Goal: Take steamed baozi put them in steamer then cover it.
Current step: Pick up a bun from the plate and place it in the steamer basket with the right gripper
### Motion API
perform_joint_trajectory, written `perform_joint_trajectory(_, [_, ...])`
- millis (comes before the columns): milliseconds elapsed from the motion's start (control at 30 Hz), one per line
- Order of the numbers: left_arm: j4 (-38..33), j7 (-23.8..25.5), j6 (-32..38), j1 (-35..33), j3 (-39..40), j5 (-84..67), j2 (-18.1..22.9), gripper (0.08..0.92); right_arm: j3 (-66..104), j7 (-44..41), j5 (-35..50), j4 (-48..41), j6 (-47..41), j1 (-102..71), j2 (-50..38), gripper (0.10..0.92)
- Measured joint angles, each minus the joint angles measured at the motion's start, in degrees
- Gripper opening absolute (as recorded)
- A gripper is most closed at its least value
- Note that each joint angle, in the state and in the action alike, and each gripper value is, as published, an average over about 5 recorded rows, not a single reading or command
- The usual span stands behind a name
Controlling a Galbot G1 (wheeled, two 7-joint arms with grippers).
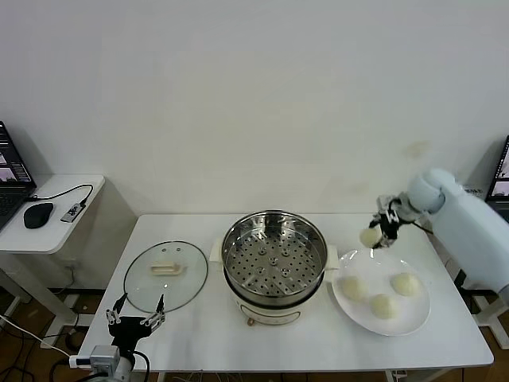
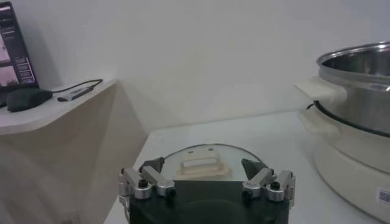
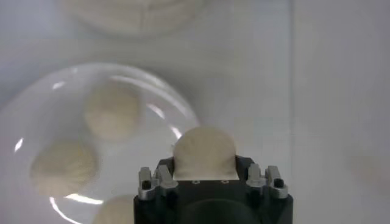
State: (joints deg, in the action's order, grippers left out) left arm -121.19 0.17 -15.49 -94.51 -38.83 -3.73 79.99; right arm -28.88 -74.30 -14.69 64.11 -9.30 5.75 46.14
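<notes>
Above the plate [image 1: 416, 321] edge, right claw [image 1: 375, 235] gripping one baozi [image 1: 370, 236] (three remain plated): transfer step under way, next carry leftward over the empty steamer [image 1: 274, 255]; left claw [image 1: 137, 320] open, idle near cover [image 1: 165, 275].

Bright, even overhead light; glare on steamer [image 1: 274, 255] and plate [image 3: 36, 97]; right wrist view soft, background blurred.

Colours and surface patterns on the white tabletop [image 1: 199, 334].
Cream-white baozi [image 1: 384, 305] on a plain white plate [image 1: 413, 322]; shiny steel steamer [image 1: 274, 255] with a hole-dotted tray and cream base; clear glass cover [image 1: 165, 276], cream handle, at 9 o'clock; black mouse [image 1: 37, 215]; black-and-silver pincers [image 1: 380, 231].
</notes>
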Motion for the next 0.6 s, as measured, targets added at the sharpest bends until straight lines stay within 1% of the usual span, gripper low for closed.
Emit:
perform_joint_trajectory(167, [-0.79,-0.35,-0.42,0.14,-0.63,-0.83,0.37,0.823,-4.27,-1.46,3.19,-1.24,0.42,6.23,2.98,0.611])
perform_joint_trajectory(333, [-1.21,-0.72,-0.63,0.16,-1.1,-1.95,0.63,0.823,-6.45,-3.19,5.68,-3.75,2.78,10.04,7.39,0.611])
perform_joint_trajectory(467, [-1.08,-1.19,-0.72,0.24,-1.46,-2.8,0.67,0.823,-7.28,-4.69,7.27,-6.29,7.31,11.77,11.03,0.609])
perform_joint_trajectory(600, [-0.97,-1.37,-0.88,0.32,-1.71,-3.35,0.4,0.823,-7.76,-6.28,9.01,-8.96,14.5,13.06,14.49,0.61])
